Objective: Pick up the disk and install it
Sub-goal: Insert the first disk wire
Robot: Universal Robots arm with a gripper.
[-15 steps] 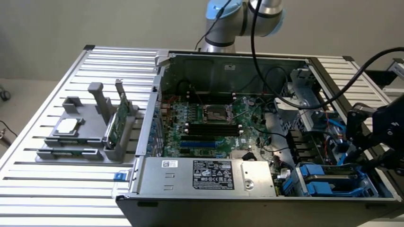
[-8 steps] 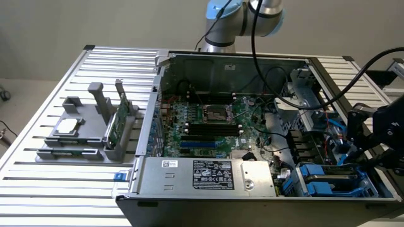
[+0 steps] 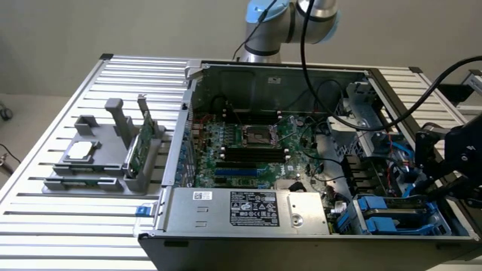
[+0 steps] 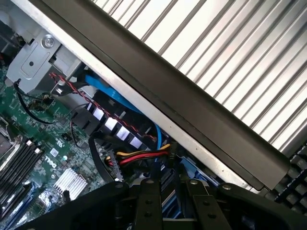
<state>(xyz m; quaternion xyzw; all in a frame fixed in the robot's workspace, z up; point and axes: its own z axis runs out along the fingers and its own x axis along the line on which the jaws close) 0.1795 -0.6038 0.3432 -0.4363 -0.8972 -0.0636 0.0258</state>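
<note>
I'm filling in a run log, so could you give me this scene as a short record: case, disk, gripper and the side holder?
enclosure: computer case, lid off, on slatted table
part: disk, blue-framed, in the case's bay at the exterior view's right
arm: gripper over that bay; grip unclear
side: gray holder with green card and chip
</note>
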